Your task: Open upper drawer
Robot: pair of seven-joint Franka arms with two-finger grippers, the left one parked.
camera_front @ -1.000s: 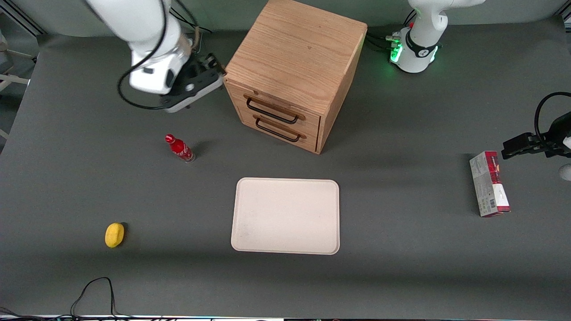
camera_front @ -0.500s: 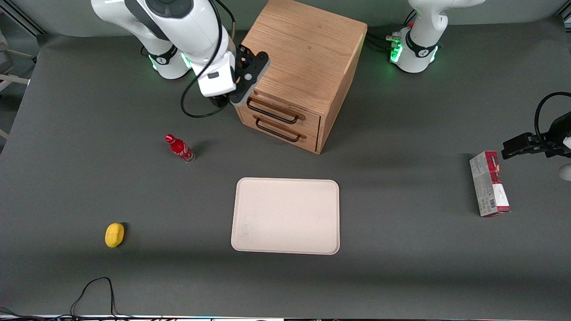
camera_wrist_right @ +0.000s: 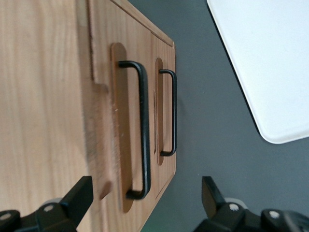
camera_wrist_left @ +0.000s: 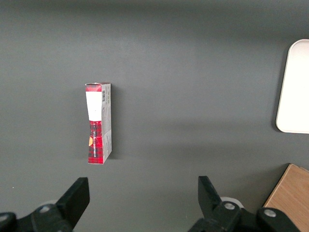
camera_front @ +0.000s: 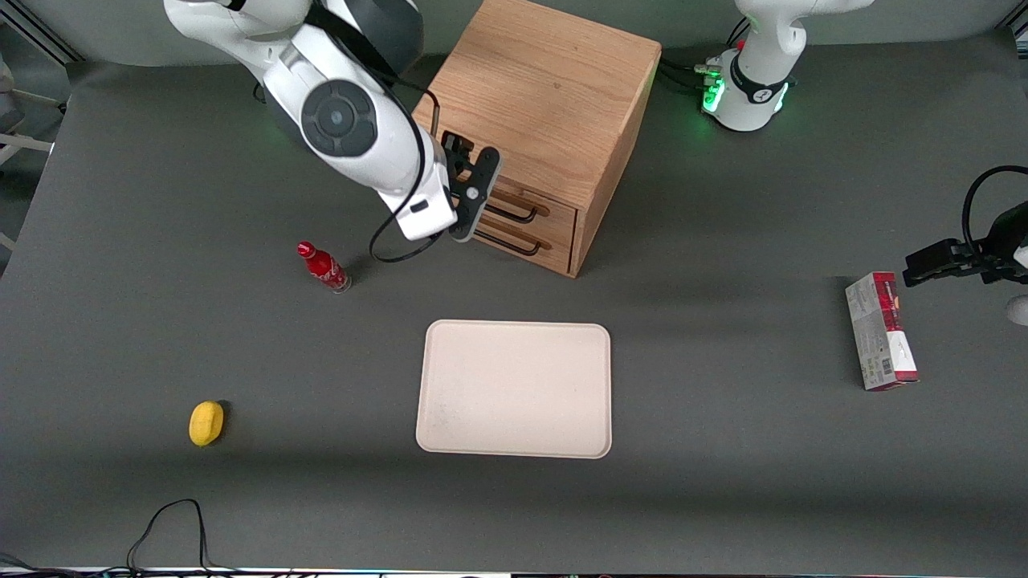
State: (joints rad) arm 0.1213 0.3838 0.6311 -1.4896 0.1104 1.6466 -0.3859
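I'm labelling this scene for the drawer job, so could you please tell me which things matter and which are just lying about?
Job:
upper drawer, shut
its black handle
gripper, open, in front of the cabinet

Lying about:
lower drawer
tray
red bottle
yellow object
red-and-grey box

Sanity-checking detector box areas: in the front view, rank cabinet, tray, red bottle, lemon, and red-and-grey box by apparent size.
1. Cabinet, though the gripper, open in front of the upper drawer, covers part of it
2. Tray
3. Red-and-grey box
4. Red bottle and lemon: too alike to rank
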